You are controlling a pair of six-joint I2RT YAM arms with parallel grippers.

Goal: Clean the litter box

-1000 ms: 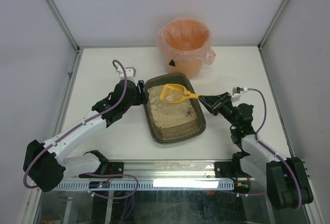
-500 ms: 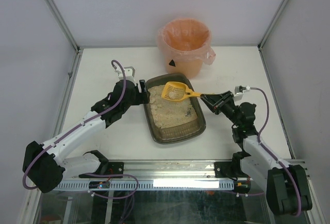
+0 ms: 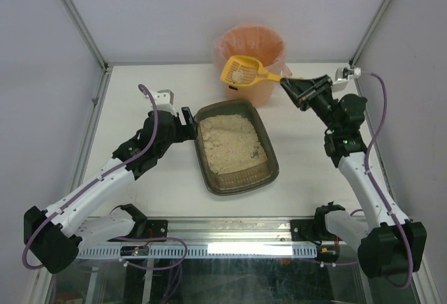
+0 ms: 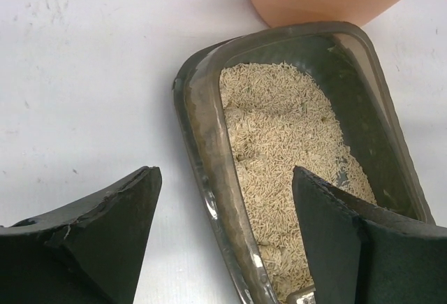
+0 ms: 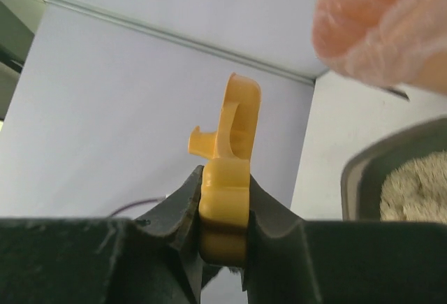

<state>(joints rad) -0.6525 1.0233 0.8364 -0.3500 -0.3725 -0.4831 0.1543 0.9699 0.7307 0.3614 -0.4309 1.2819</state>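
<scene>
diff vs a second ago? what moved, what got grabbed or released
The right gripper, shut on the yellow scoop by its handle, lifted it loaded out of the litter box and carried it up and back to the bucket. The left gripper opened at the box's left rim, apparently letting go, and drew slightly left. Litter box and bucket stayed put.

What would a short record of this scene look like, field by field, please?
litter box: on the table in front of the bucket, beige litter inside
bucket: orange-pink, bag-lined, upright behind the box
scoop: yellow, raised at the bucket's mouth, pale clumps in it
right tool: shut on the scoop's handle
left tool: open, one finger on each side of the box's left rim; contact cannot be told
</scene>
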